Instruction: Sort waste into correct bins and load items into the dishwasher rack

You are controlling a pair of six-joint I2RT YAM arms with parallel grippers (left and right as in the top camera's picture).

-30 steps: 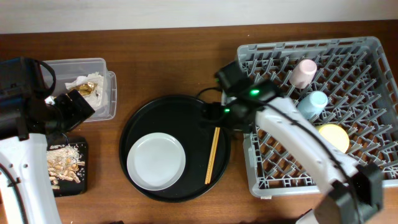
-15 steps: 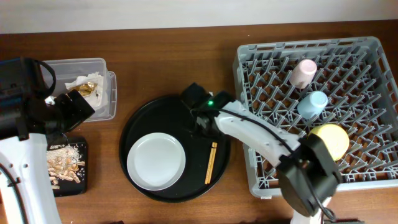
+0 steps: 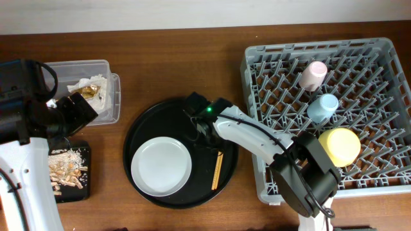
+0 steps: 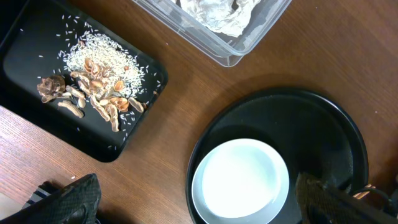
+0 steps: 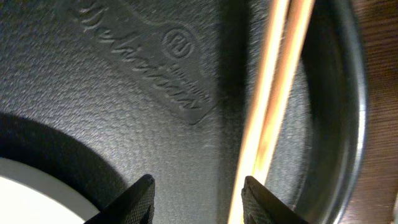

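Observation:
The chopsticks (image 3: 217,172) (image 5: 273,106) lie on the round black tray (image 3: 151,125), right of the pale grey plate (image 3: 161,167) (image 4: 240,182). My right gripper (image 3: 200,127) (image 5: 200,202) hangs low over that tray, open partway with mostly bare tray between its fingers. The chopsticks run along its right fingertip (image 5: 264,199). In the dishwasher rack (image 3: 379,58) stand a pink cup (image 3: 314,75), a light blue cup (image 3: 323,107) and the yellow dish (image 3: 340,146). My left gripper (image 3: 78,108) (image 4: 199,208) is wide open and holds nothing, beside the clear tub (image 3: 109,96) of wrappers (image 3: 88,86).
A flat black tray (image 3: 85,154) (image 4: 37,37) with brown food scraps (image 4: 93,93) and rice crumbs lies at the left edge, in front of the clear tub. The right arm stretches from the bottom right across the rack's left corner.
The right gripper has swung left from the rack's edge onto the round tray, come down beside the chopsticks and narrowed its jaws. The left arm has stayed still.

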